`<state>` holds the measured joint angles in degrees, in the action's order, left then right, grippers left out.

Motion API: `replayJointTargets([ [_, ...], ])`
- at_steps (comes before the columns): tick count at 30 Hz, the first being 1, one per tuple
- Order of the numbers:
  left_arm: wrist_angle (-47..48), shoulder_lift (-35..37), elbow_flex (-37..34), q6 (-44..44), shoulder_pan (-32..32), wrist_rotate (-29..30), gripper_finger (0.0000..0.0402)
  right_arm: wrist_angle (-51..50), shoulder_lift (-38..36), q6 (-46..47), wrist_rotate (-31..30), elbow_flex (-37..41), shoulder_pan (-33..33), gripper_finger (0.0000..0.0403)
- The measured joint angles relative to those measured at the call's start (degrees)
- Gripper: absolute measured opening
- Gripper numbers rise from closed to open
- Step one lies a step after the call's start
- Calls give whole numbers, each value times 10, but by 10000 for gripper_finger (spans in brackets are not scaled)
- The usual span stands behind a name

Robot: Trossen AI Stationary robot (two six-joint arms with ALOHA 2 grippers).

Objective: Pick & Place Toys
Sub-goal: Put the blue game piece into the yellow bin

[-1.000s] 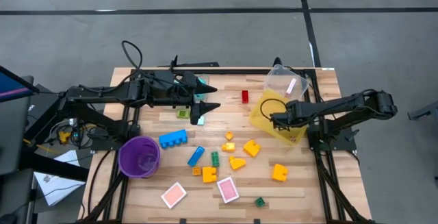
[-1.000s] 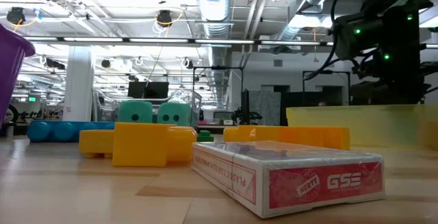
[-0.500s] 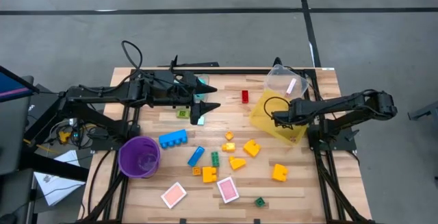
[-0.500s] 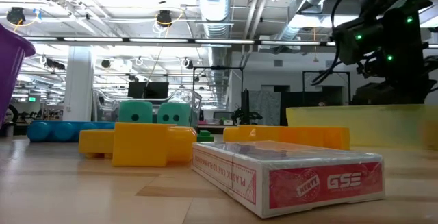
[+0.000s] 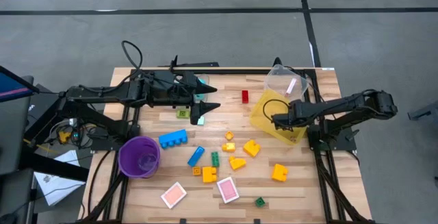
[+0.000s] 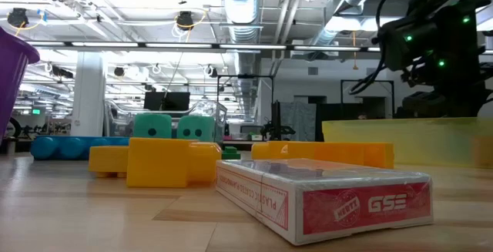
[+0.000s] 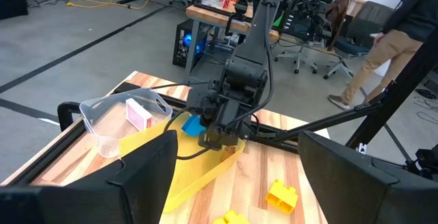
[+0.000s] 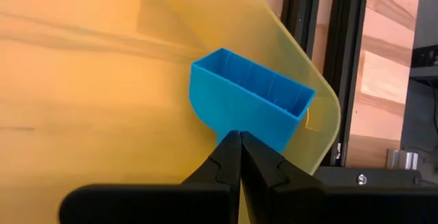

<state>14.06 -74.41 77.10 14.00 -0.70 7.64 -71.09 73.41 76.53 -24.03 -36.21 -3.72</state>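
Mostly undone: right end effector (image 8: 235,136) clenched on blue brick (image 8: 250,105) over yellow bin (image 5: 263,114); left end effector (image 5: 211,96) released, far left; bricks (image 5: 251,148), cards (image 5: 227,189) left on counter (image 5: 301,183).

The table (image 5: 301,183) is made of pale, smooth wood planks with visible grain, framed by matt black metal rails (image 8: 345,53). The yellow bin (image 8: 102,73) is seen as thin translucent plastic with a soft sheen, the blue brick (image 8: 250,101) as opaque, hollow moulded plastic, the clear container (image 7: 113,125) as glossy see-through plastic, and the purple cup (image 5: 139,157) as shiny plastic. The pack of cards (image 6: 327,194) is wrapped in glossy film, while the right gripper (image 8: 236,148) is finished in matt black plastic.
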Motion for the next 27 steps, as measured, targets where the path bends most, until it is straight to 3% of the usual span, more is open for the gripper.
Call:
replayJointTargets([
  [12,0,0,0,0,0,0,296,3,0,9,-1,-30,11,0],
  [16,0,0,0,0,0,0,296,2,-15,-8,-29,-69,12,0],
  [22,0,0,0,0,0,0,296,12,-80,-87,-108,-145,12,0],
  [27,0,0,0,0,0,6,296,66,-154,-214,-153,-207,16,0],
])
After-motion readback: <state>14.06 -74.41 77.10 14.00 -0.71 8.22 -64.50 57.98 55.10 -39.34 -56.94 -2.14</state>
